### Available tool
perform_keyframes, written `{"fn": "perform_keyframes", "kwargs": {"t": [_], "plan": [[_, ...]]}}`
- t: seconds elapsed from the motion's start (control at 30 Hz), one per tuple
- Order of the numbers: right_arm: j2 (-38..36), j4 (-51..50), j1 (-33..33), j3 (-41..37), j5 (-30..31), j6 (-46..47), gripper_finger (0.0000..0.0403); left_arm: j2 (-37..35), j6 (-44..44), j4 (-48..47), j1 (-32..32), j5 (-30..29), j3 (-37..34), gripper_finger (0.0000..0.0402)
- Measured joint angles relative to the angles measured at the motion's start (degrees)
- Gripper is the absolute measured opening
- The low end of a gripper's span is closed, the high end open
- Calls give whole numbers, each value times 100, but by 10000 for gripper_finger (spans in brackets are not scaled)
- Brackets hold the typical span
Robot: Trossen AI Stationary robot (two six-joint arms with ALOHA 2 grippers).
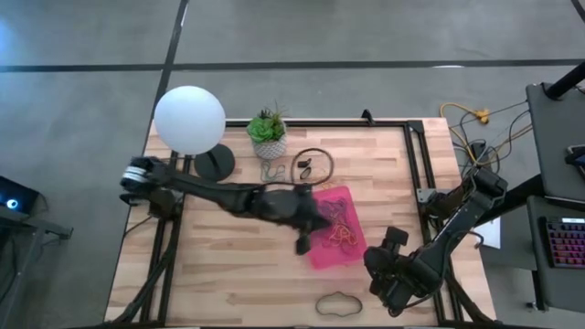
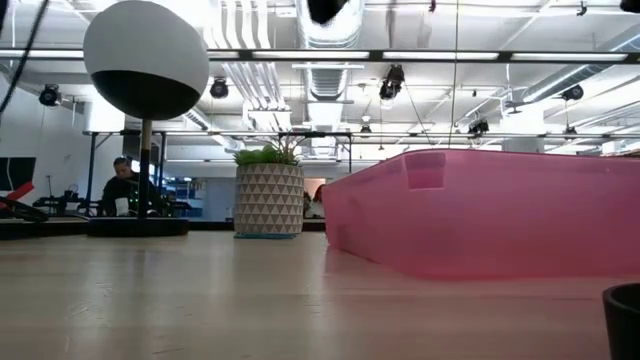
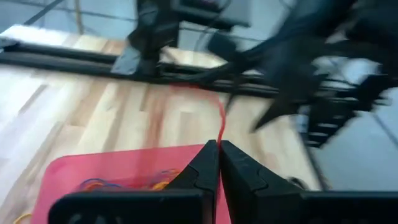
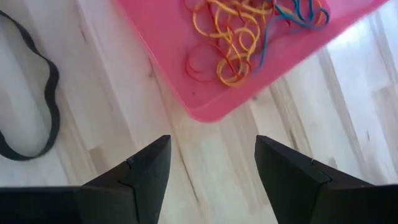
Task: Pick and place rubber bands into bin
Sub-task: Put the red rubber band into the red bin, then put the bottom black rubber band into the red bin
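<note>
Your bin (image 1: 336, 228) sits right of table centre, already holding a tangle of rubber bands (image 4: 231, 37); one black band (image 1: 339, 302) lies loose at its six o'clock. Left gripper (image 3: 217, 149) is clenched on a red band (image 3: 220, 121) above it; right gripper (image 4: 211, 165) waits released at five o'clock

even, bright light from ceiling lamps (image 2: 395, 85) in the low view. the left wrist view is strongly blurred; the right wrist view is sharper. the table (image 1: 228, 274) shows only soft shadows.
</note>
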Motion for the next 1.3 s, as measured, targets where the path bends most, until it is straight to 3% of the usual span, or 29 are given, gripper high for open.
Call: {"fn": "perform_keyframes", "kwargs": {"t": [0.13,0.3,0.43,0.57,0.77,1.03,1.3], "plan": [[-2,-90,86,2,-231,200,219,729,-127,178,258,-4,408,12],[-4,-76,286,4,-483,717,219,1588,-558,-239,202,46,989,78],[-4,220,576,4,-628,985,219,1719,-700,-604,54,179,1325,148],[48,1312,791,4,-636,325,219,1471,-671,-1342,-173,400,1352,186],[699,2517,601,-2,-605,-479,219,916,-438,-2262,-782,175,1339,191],[1435,2818,360,61,-605,-477,219,601,-476,-2587,-1791,-1228,1259,192],[1935,3248,281,63,-615,-162,219,497,-1206,-2656,-2137,-1563,940,192]]}}
